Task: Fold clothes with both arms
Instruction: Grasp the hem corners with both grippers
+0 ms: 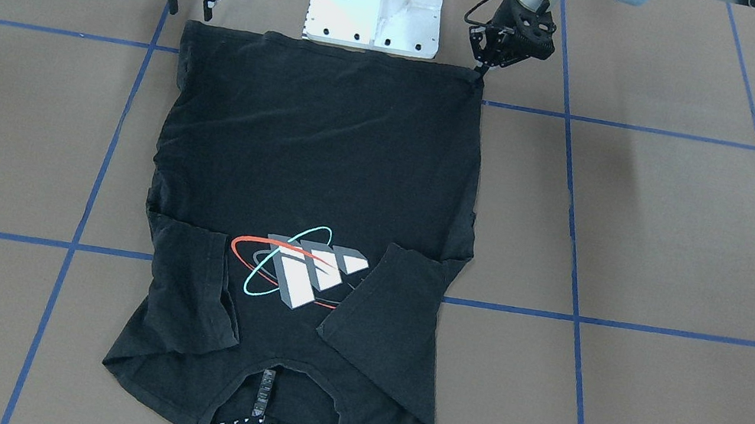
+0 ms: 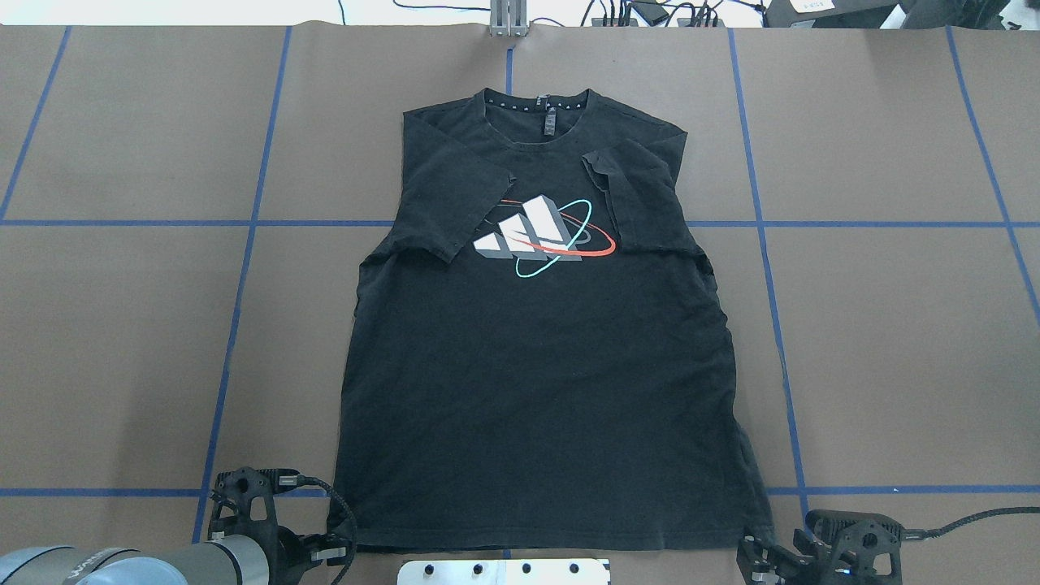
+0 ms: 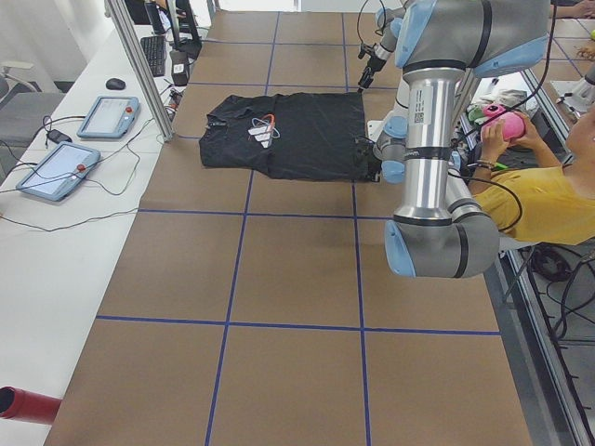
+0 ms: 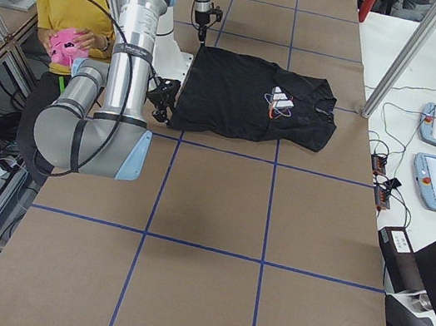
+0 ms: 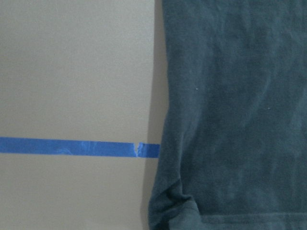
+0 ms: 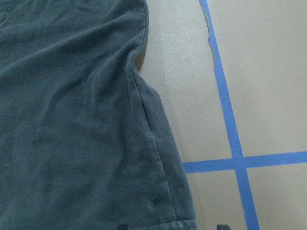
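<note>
T-shirt (image 1: 317,155) flat on desk (image 1: 691,236), sleeves folded in.
Right claw (image 1: 189,4) gapes empty beside the hem; left claw (image 1: 481,75) seems narrowed at its corner, grip unclear. Both should pinch corners evenly.

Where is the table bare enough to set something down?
Bare brown table lies open on both sides of the T-shirt. It is crowded at the hem: left gripper, right gripper, white base mount.

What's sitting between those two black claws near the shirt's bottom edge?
In the front-facing view, the white base mount stands between the right gripper and the left gripper, with the black T-shirt hem lying just in front of it.
</note>
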